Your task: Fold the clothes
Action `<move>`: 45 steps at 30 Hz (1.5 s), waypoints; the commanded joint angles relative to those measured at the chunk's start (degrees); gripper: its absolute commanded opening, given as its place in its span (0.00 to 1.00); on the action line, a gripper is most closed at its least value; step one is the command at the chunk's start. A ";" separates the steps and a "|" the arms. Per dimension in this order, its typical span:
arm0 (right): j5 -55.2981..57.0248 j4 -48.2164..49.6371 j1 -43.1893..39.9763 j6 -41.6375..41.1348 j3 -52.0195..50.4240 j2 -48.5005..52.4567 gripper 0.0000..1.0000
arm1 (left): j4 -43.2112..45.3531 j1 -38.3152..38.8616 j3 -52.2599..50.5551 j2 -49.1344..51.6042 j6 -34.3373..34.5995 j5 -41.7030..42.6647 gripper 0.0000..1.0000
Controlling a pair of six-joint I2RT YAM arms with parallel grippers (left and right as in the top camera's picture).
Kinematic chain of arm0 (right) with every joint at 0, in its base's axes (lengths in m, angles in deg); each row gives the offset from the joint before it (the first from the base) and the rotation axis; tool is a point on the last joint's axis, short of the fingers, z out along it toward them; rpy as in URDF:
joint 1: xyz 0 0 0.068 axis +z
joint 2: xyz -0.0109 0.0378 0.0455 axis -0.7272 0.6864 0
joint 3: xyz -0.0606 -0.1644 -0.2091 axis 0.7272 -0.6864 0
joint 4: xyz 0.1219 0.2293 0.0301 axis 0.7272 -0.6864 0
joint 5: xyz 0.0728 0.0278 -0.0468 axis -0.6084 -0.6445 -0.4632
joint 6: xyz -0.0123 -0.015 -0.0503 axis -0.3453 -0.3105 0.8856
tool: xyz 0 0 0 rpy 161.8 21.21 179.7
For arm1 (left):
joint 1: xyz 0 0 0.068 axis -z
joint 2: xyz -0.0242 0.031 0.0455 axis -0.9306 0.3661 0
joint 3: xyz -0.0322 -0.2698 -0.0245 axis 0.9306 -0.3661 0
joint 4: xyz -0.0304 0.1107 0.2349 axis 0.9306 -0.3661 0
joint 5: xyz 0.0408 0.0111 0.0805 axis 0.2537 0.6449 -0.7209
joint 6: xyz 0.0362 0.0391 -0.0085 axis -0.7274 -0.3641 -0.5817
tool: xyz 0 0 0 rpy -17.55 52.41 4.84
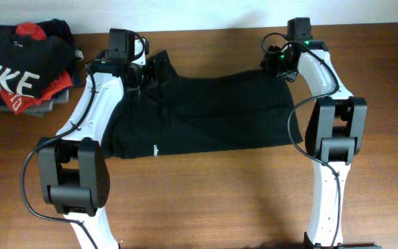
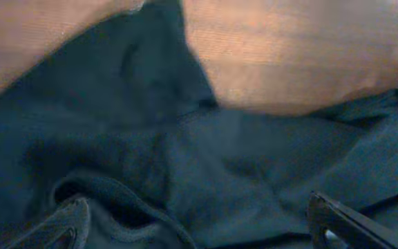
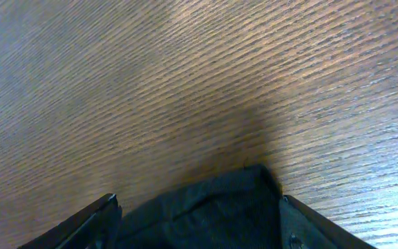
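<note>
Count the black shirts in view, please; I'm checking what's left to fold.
2: a plain black T-shirt spread flat mid-view, and a black NIKE shirt atop the pile at top left. The pile may hide more.

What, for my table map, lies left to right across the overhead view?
Clothes pile → left pincer → T-shirt → right pincer.

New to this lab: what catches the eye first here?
A black T-shirt lies flat across the middle of the wooden table. The left tool hangs open over its far left part; the right tool stands open around its far right corner. A pile of clothes topped by a NIKE shirt sits at the table's far left.
</note>
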 commanded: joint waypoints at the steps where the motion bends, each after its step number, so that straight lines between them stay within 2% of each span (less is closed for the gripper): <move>1: 0.98 -0.24 0.68 -0.68 1.01 2.14 0.75 | 3.61 -0.13 0.26 0.20 -3.78 2.49 0.99; 3: 2.12 -0.50 0.70 -1.03 1.01 2.14 0.76 | 6.29 -0.13 0.26 0.20 -3.76 2.62 0.95; 4: 2.60 -0.61 0.70 -1.11 1.01 2.14 0.75 | 8.76 -0.13 0.26 0.20 -3.76 2.60 0.79; 6: 2.58 -0.59 0.70 -1.11 0.96 2.14 0.75 | 11.15 -0.13 0.26 0.33 -3.76 2.56 0.70; 10: 2.56 -1.03 0.70 -1.09 0.96 2.14 0.76 | 17.33 -0.13 0.26 2.89 -4.59 1.07 0.70; 14: 2.54 -1.90 0.70 -1.09 0.96 2.14 0.76 | 22.91 0.11 0.76 8.02 -9.31 0.94 0.71; 18: 2.51 -2.58 0.76 -1.09 0.96 2.14 0.76 | 23.02 0.24 4.70 11.82 -9.35 -0.87 0.71; 21: 2.54 -2.69 1.49 -1.09 0.96 2.14 0.76 | 23.21 1.46 10.27 15.89 -10.69 -6.25 0.72; 27: 2.58 -2.69 2.97 -1.05 0.96 2.14 0.76 | 23.50 4.90 15.63 20.35 -17.94 -14.78 0.71; 30: 2.56 -2.91 3.04 -1.05 0.96 2.14 0.76 | 23.04 5.79 15.87 21.53 -18.38 -18.73 0.71; 45: 2.80 -4.20 3.04 -1.05 0.96 2.14 0.76 | 25.07 5.60 15.87 25.38 -20.26 -22.60 0.70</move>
